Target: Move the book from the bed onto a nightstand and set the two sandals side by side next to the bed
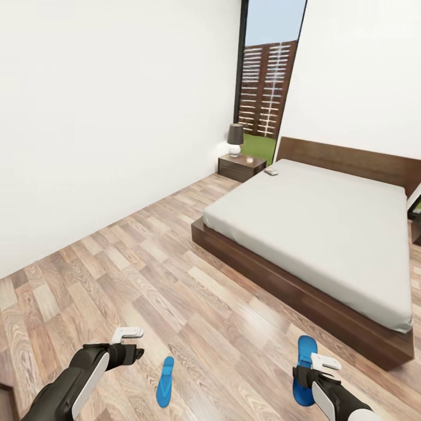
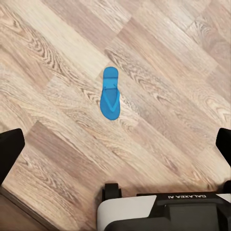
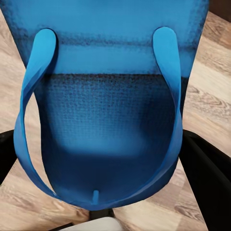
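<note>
One blue sandal lies flat on the wood floor, just right of my left gripper. The left wrist view looks down on that sandal, with the open left gripper well above it and holding nothing. My right gripper is shut on the other sandal, held near the foot corner of the bed. In the right wrist view this sandal sits between the black fingers. A small flat thing, probably the book, lies on the mattress by the headboard. The nightstand stands beside it.
A dark-shaded lamp and a small object stand on the nightstand. A tall window lies behind it. A white wall runs along the left, with a wide strip of plank floor between it and the bed.
</note>
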Robot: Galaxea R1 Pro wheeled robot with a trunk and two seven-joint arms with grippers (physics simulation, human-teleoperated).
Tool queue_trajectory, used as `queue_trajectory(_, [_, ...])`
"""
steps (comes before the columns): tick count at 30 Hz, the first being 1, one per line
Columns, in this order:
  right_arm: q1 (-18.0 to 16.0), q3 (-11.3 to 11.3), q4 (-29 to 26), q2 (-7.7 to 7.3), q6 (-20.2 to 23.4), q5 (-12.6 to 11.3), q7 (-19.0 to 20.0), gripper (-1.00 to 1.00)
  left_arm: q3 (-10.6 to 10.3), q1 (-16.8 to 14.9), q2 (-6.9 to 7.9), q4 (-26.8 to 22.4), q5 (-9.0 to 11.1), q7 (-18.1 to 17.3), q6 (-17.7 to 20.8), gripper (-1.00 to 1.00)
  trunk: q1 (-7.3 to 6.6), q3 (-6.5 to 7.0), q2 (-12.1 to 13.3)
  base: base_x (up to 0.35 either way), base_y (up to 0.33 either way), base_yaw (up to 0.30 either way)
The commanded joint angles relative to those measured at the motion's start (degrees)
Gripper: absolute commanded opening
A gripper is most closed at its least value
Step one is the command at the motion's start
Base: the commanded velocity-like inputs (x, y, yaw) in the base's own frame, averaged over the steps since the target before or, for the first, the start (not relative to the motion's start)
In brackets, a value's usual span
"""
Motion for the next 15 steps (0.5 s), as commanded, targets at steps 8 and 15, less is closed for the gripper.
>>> queue_trajectory(8, [0.0, -0.1, -0.1, 0.01, 0.3, -0.4, -0.1, -1.0, -0.1, -0.1, 0.05, -0.1, 0.0, -0.1, 0.2, 1.0, 0.04, -0.11, -0.1, 0.041, 0.017, 0.003])
queue_trajectory(15, [0.0, -0.1, -0.1, 0.0, 0.3, -0.4, -0.1, -1.0, -0.1, -0.1, 0.05, 0.0, 0.0, -0.1, 0.2, 1.0, 0.04, -0.11, -0.1, 0.094, 0.127, 0.0])
